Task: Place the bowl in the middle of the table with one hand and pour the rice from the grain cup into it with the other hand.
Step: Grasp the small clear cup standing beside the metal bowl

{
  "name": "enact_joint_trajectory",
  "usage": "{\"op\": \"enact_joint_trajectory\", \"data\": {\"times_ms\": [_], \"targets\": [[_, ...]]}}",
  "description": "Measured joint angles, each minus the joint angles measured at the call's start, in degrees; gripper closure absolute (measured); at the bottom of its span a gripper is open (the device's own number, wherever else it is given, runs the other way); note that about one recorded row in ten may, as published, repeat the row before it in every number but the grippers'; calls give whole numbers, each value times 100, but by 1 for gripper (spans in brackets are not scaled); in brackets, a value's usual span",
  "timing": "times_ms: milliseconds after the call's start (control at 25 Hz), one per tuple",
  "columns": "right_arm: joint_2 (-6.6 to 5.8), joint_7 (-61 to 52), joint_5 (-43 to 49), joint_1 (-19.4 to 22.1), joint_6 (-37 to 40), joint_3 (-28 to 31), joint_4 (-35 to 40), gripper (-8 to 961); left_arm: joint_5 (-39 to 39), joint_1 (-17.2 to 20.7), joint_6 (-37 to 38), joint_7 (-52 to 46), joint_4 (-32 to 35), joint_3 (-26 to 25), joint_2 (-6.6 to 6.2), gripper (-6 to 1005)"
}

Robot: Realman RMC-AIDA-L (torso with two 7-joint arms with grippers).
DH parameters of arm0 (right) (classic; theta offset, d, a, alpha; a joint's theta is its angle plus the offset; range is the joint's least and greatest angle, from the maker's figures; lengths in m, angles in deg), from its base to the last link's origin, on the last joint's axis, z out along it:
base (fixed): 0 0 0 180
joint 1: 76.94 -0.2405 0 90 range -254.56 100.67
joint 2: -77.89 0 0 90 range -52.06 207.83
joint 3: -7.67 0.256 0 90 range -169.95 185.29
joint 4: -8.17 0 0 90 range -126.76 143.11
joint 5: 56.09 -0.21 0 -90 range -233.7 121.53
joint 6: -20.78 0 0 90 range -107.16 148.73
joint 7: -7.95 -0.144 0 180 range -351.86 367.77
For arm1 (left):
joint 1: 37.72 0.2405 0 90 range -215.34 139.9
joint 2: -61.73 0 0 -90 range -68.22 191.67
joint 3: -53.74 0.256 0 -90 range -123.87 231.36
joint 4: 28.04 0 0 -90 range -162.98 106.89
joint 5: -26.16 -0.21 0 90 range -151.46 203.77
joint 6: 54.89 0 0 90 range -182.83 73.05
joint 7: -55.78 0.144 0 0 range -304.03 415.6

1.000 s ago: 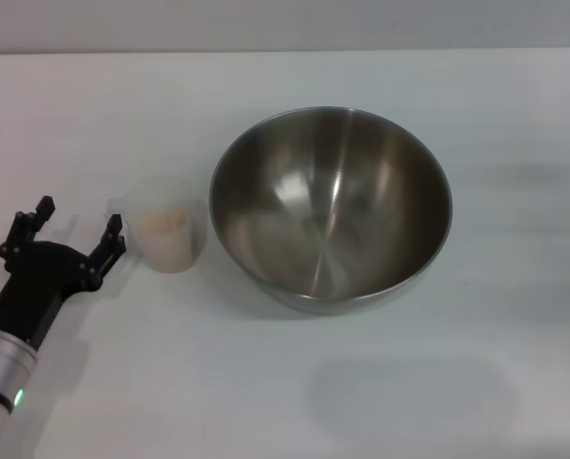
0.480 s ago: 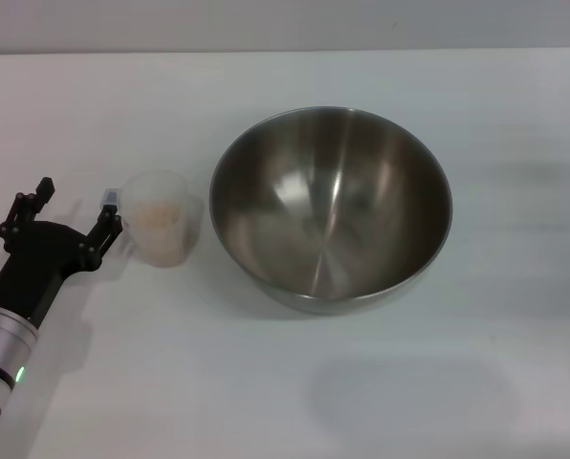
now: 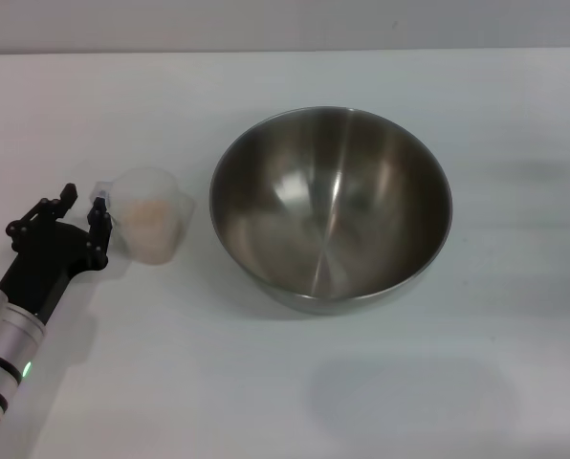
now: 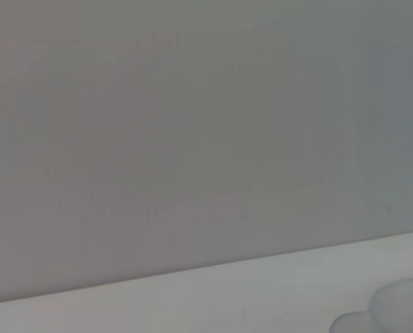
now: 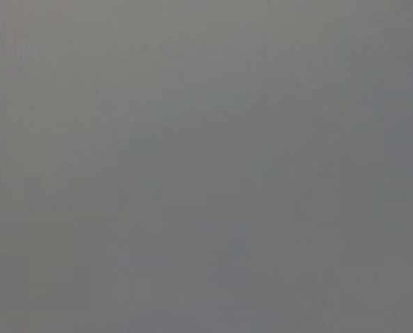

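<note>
The bowl [image 3: 331,206] stands upright near the middle of the bench [image 3: 476,382], its steel inside bare. To its left, apart from it by a narrow strip of bench, is the cup [image 3: 149,216], tilted a little, with rice [image 3: 147,215] showing as a pale beige mass inside. The left gripper [image 3: 84,210] reaches in from the lower left corner of the head view, and its two black fingers [image 3: 98,222] are closing on the cup's handle at the cup's left side. In the left wrist view only a bit of the cup's rim [image 4: 400,312] shows below the bench's far edge. The right gripper is out of sight in every view.
</note>
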Motion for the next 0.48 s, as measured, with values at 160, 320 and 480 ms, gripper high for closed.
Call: {"op": "enact_joint_trajectory", "data": {"times_ms": [160, 320, 480], "targets": [[0, 0, 0, 0, 0, 0, 5, 399, -2, -5, 26, -2, -19, 0, 0, 577], [0, 0, 0, 0, 0, 0, 16, 399, -18, -16, 34, -25, -23, 0, 0, 787], [0, 0, 0, 7, 25, -1, 26, 400, -9, -30, 96, -57, -36, -18, 2, 915]]}}
